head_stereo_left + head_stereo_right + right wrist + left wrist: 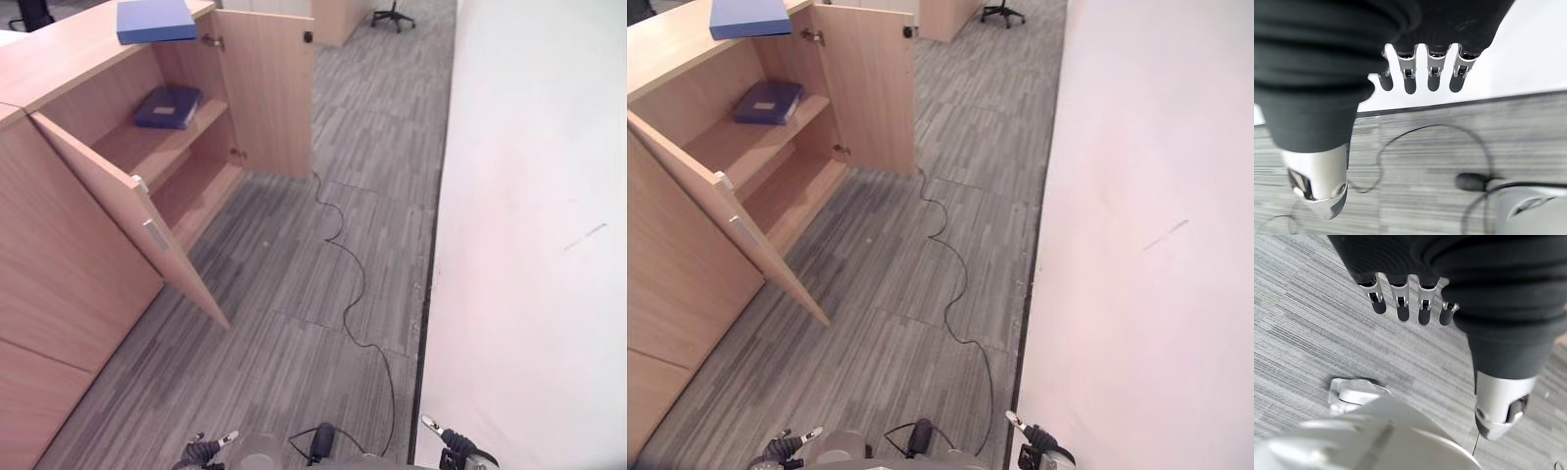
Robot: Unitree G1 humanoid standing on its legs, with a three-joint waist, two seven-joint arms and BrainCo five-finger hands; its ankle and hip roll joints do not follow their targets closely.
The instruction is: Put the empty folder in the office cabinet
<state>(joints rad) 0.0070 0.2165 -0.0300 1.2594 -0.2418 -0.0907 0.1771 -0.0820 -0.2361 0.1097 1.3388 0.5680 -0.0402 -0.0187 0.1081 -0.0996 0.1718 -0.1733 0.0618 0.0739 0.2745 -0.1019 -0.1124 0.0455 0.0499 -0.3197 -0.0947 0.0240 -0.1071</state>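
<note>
We see a flat light-blue folder (156, 21) lying on the top of the light wooden office cabinet (59, 54), at its far end, with one edge jutting slightly past the cabinet's front edge above the open compartment. Neither hand touches it. Inside the cabinet a second, darker blue folder (168, 107) lies flat on the upper wooden shelf (147, 147), toward the back; the lower shelf (201, 191) sits below it. Both cabinet doors stand open: the near wooden door (127, 215) swings out toward us over the floor, and the far wooden door (269, 93) stands open beside the compartment.

Grey striped carpet tiles (294, 294) cover the floor between the cabinet and a plain white wall panel (539, 245) on the right. A black swivel office chair (394, 15) stands far off at the end of the aisle.

Our left hand (1400, 303) hangs low, well apart from the cabinet, its silver dark-tipped fingers straight and side by side, with the thumb set apart, holding nothing. Our right hand (1422, 73) hangs near the base of the white wall panel, fingers likewise straight and relaxed, thumb apart, empty
</note>
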